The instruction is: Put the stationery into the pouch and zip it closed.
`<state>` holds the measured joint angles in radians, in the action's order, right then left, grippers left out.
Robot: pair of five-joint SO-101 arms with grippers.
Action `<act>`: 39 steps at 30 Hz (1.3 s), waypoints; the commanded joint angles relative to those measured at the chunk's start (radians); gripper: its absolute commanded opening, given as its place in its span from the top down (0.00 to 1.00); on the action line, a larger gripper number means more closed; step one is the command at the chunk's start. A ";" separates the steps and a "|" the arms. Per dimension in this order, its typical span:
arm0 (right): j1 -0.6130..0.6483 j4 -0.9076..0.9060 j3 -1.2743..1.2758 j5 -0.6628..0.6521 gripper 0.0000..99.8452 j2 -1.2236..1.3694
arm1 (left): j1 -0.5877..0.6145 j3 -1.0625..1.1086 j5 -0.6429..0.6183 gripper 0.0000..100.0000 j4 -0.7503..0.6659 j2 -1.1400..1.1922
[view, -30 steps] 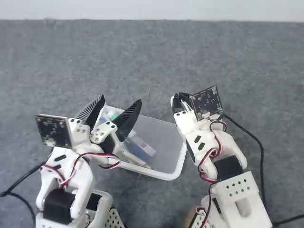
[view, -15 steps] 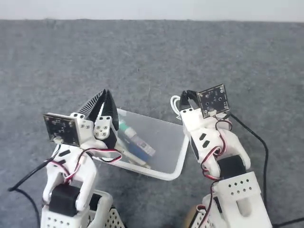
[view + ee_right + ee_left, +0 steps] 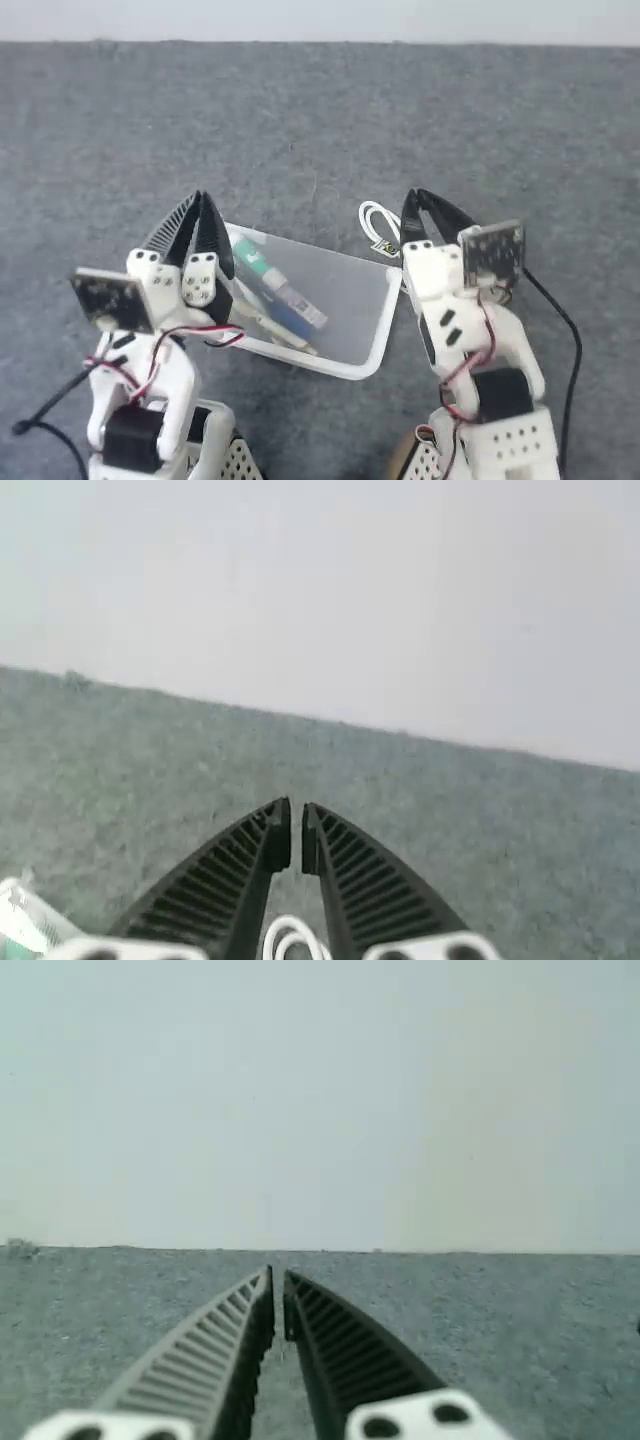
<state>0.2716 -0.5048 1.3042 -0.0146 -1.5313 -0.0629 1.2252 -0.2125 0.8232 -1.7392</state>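
a clear, soft plastic pouch (image 3: 352, 300) of rectangular shape lies flat on the grey, felt-like tabletop (image 3: 500, 120), between the two arms. inside it, toward its left half, the stationery shows through the plastic: a green-and-white tube-shaped item (image 3: 251, 263) by the far left corner, a blue-and-white oblong item (image 3: 298, 307) just beside it toward the pouch's middle, and a thin pale stick (image 3: 283, 338) along the near edge. whether the pouch's zip is drawn shut cannot be told from the high view.

the left hand (image 3: 200, 200) hangs over the pouch's far left corner, its two black ribbed fingers (image 3: 178, 226) pressed together with nothing between them, pointing away from the arm's base. in the left wrist view the same hand (image 3: 278, 1280) has its tips meeting over bare grey tabletop.

the right hand (image 3: 412, 196) sits just past the pouch's far right corner, off the plastic. its fingers are drawn fully together, with nothing held, as the right wrist view shows (image 3: 296, 812).

a thin white looped cable (image 3: 374, 218) lies on the tabletop just beyond the pouch's far right corner, close beside the right hand; its loop (image 3: 291, 932) shows under the fingers in the right wrist view.
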 commanded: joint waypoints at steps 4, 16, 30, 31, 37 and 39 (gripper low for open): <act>-0.016 0.005 0.054 0.008 0.99 -0.214 | 0.008 0.008 0.008 0.99 -0.037 -0.083; -0.079 0.122 0.094 0.000 0.99 -0.285 | 0.014 0.071 0.011 0.99 -0.071 -0.083; -0.231 -0.024 0.379 0.008 0.99 -0.285 | 0.057 0.415 0.011 0.99 -0.072 -0.084; -0.232 -0.061 0.379 0.008 0.99 -0.285 | 0.072 0.447 0.011 0.99 -0.086 -0.084; -0.236 -0.277 0.379 0.008 0.99 -0.285 | 0.173 0.460 0.011 0.99 -0.041 -0.083; -0.237 -0.380 0.379 0.002 0.99 -0.285 | 0.184 0.460 0.011 0.99 0.011 -0.083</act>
<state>0.0491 -0.7656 1.6617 -0.0130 -1.8029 0.0890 1.6947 -0.2110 0.7710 -1.8067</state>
